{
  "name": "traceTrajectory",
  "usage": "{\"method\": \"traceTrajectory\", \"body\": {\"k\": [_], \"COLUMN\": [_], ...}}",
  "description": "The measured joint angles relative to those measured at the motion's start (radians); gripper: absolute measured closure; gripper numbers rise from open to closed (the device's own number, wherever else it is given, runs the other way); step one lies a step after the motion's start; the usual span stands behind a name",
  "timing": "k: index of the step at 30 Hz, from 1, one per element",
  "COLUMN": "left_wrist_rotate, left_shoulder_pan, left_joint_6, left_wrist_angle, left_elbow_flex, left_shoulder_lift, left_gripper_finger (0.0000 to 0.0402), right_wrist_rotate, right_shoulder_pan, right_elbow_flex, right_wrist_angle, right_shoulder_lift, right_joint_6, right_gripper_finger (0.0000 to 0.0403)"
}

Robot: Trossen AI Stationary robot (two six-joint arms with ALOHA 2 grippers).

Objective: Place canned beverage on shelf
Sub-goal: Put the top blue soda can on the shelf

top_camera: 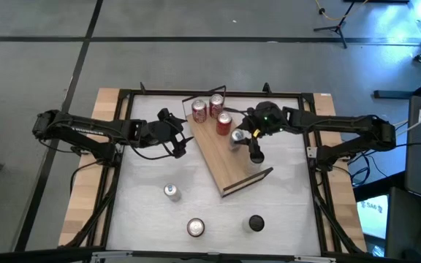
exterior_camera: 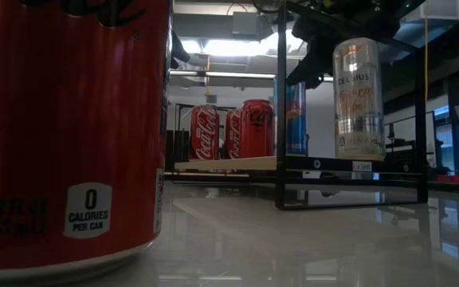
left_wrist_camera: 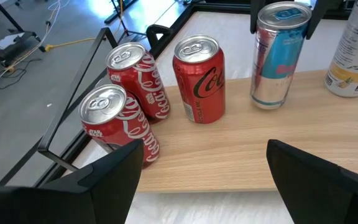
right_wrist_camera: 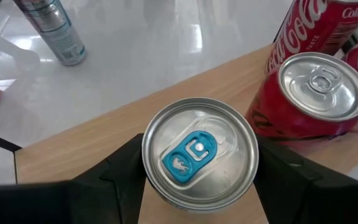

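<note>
Looking straight down in the high view, a white tabletop [top_camera: 152,219] is seen with the shelf [top_camera: 229,162], a light-wood board, lying diagonally at the frame's centre. Three red cola cans [top_camera: 209,109] are grouped at the board's upper end, and a slim silver-and-blue can [top_camera: 237,136] stands just below them, gripped by the right gripper [top_camera: 240,136], whose arm enters from the right of the frame. The left gripper [top_camera: 187,139] is held just left of the board with its fingers spread and nothing between them. Three more cans are spread along the lower part of the table: a slim silver can [top_camera: 170,192], a red can [top_camera: 195,227] and a pale can with a black top [top_camera: 256,223]. In the low view, the left third of the frame is filled by that red can [exterior_camera: 70,127], and the shelf board [exterior_camera: 229,163] with its red cans is shown farther back at centre, with the blue can [exterior_camera: 296,118] beside them and a pale slim can [exterior_camera: 358,100] seen at right. In the left wrist view, the left gripper's two dark fingers [left_wrist_camera: 104,180] are seen wide apart at the bottom, empty, with the board and its five cans beyond. In the right wrist view, the blue-tabbed can top [right_wrist_camera: 199,153] is seen at centre, clamped on both sides by the right gripper's dark fingers [right_wrist_camera: 117,171], standing on the board beside a red can [right_wrist_camera: 319,93].
</note>
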Motion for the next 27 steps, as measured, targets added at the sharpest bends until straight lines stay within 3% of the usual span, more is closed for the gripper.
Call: {"method": "traceTrajectory", "body": {"k": [19,27], "left_wrist_rotate": [0.0,0.0], "left_shoulder_pan": [0.0,0.0], "left_joint_6": [0.0,0.0], "left_wrist_angle": [0.0,0.0], "left_elbow_flex": [0.0,0.0], "left_shoulder_lift": [0.0,0.0], "left_gripper_finger": [0.0072,0.0072], "right_wrist_rotate": [-0.016,-0.023], "right_shoulder_pan": [0.003,0.003], "right_elbow_flex": [0.05,0.065], "right_wrist_angle": [-0.021,-0.106], "right_shoulder_lift": [-0.002,-0.002], "right_joint_6": [0.014,-0.046], "right_gripper_finger": [0.0166,0.0166]}}
